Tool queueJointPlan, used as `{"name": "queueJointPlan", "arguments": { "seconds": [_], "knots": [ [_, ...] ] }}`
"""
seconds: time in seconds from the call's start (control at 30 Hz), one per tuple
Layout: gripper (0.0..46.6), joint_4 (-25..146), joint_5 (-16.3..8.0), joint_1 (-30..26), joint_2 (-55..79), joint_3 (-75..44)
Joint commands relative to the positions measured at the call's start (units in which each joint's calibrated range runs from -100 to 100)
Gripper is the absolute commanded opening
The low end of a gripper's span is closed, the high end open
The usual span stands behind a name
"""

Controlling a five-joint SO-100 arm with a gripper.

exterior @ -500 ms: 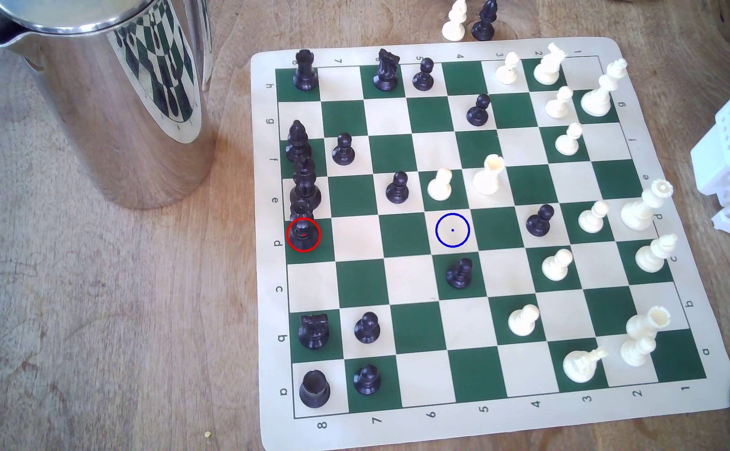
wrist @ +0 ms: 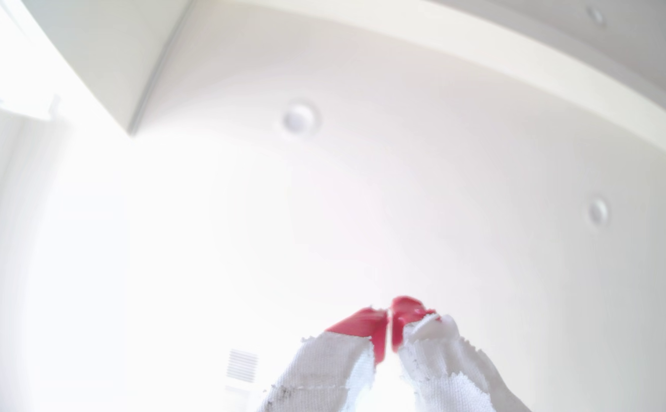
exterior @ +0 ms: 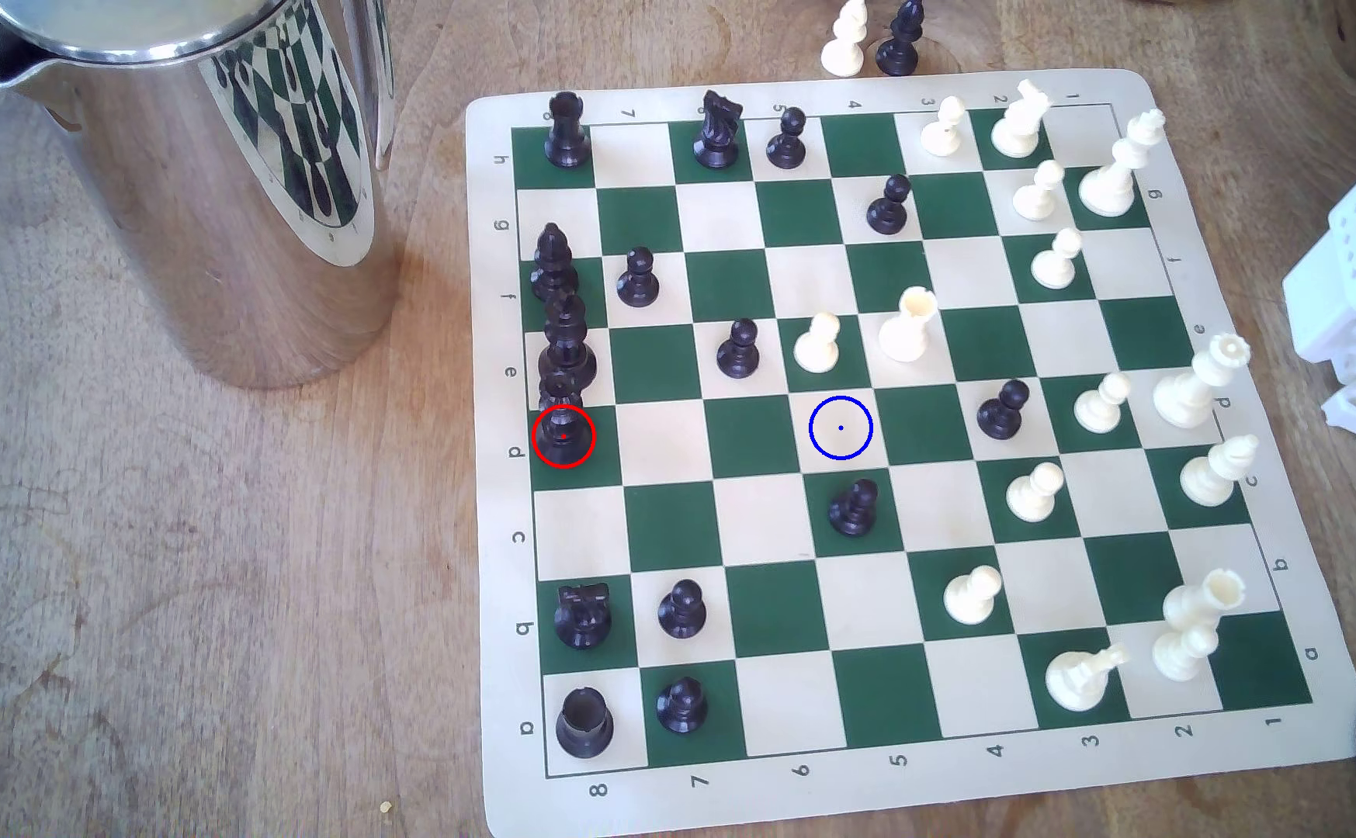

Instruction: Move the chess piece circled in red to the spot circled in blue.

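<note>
In the exterior view, the black queen (exterior: 562,419) stands ringed in red at the board's (exterior: 932,806) left edge, its top merging with the black king (exterior: 569,342) behind it. The blue-ringed cream square (exterior: 840,428) lies bare, well apart rightward.

In the wrist view, the gripper (wrist: 390,317) points at an overexposed ceiling (wrist: 363,158), red tips pressed together, holding nothing.

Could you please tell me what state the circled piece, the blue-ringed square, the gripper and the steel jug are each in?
Black queen: upright on its red-ringed green square, untouched.
Blue-ringed cream square: vacant.
Gripper: red-tipped fingers closed together, holding nothing, aimed at the ceiling.
Steel jug: upright on the wood beside the board.
</note>
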Motion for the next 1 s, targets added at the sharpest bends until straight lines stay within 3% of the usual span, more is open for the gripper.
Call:
{"name": "queueJointPlan", "arguments": {
  "seconds": [0.0, 0.23, 0.27, 0.4, 0.7, 0.73, 0.97],
  "knots": [
    [0.2, -1.2, 0.1, -0.4, -0.3, 1.3],
    [0.2, -1.2, 0.1, -0.4, -0.3, 1.3],
    [0.9, -0.8, -1.5, -1.3, -0.3, 1.3],
    [8.1, 4.7, -1.3, -6.5, -0.3, 1.3],
    [1.2, 37.3, -1.1, -8.8, -0.3, 1.3],
    [0.2, 44.5, 0.7, -9.2, -0.3, 1.3],
    [0.2, 72.8, 0.9, -9.9, -0.2, 1.1]
  ]
}}
